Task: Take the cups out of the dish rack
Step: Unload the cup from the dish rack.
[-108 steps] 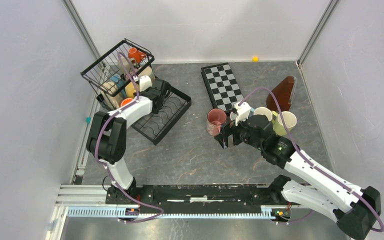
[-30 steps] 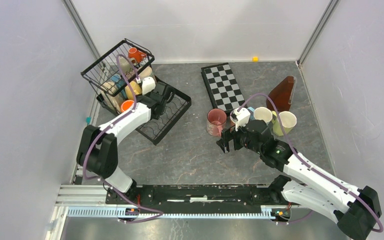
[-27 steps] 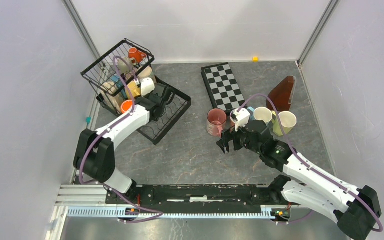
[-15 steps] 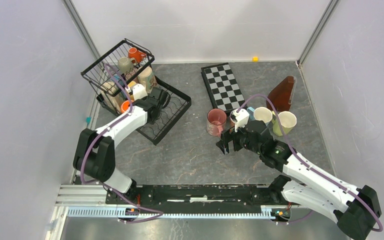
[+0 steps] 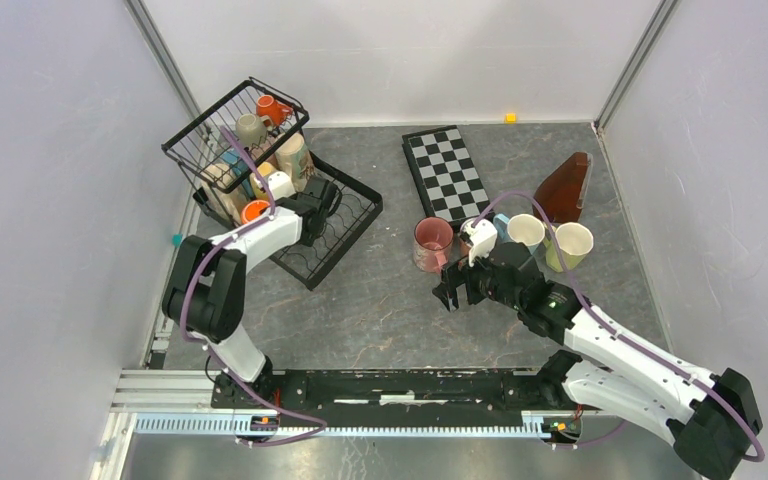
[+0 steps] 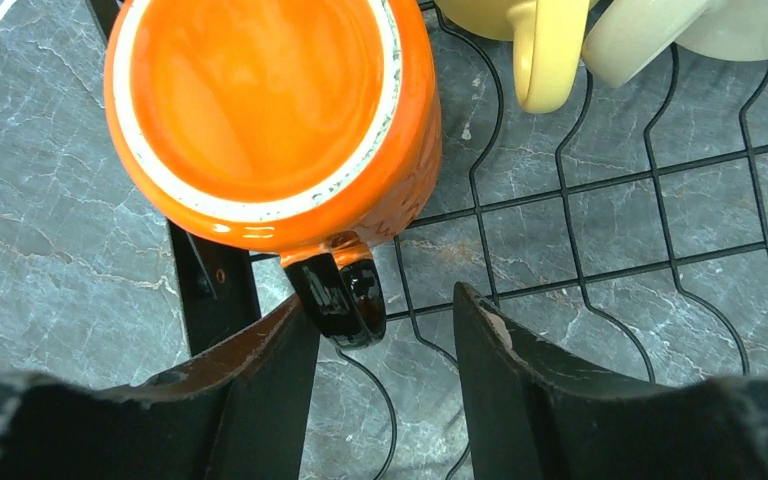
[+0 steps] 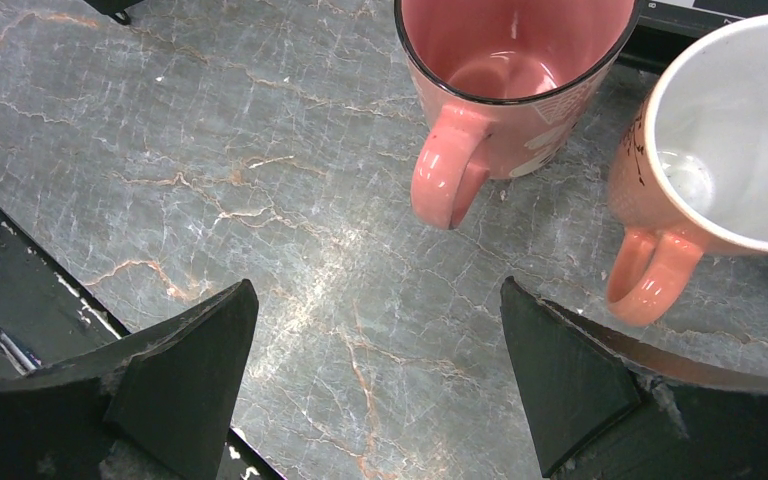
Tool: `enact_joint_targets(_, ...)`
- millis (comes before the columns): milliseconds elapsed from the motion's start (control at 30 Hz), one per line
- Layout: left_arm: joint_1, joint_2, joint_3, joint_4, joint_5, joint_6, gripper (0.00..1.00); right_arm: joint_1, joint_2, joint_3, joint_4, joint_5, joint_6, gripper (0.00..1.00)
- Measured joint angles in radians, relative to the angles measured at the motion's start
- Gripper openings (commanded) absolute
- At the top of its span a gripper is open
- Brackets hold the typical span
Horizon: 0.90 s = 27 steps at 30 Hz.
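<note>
Top camera: sits high up behind both arms and looks down on the whole table (image 5: 380,310) from far off.
Left wrist camera: looks straight down past the left gripper (image 6: 380,305), very close to an orange cup (image 6: 260,110) in the dish rack (image 6: 210,290).
Right wrist camera: looks down past the right gripper (image 7: 377,288), close to a pink cup (image 7: 510,70) on the table.
Shared: the top camera sees both cups too, only small.

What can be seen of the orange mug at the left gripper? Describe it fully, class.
The orange mug looks like glossy ceramic, orange on its outside and base, with a pale bare foot ring and a handle that darkens to black. It stands upside down at the edge of the dish rack, on its wires. Its handle points at the left gripper, whose jaws stand open on either side of it; whether they touch it is unclear.
</note>
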Motion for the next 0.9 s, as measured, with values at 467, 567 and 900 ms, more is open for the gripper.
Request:
enact_joint_targets(467, 0.016, 0.056, 0.000, 0.040, -0.029, 0.000, 0.37, 0.000, 0.006, -0.015, 0.006, -0.001, 0.000, 0.98)
enact_joint_targets(567, 0.016, 0.066, -0.002, 0.047, -0.033, -0.001, 0.26, 0.000, 0.007, -0.019, 0.006, -0.001, 0.000, 0.98)
enact_joint_targets(900, 0.010, 0.039, -0.032, 0.085, -0.033, 0.002, 0.02, 0.000, 0.011, -0.021, 0.007, -0.002, 0.001, 0.98)
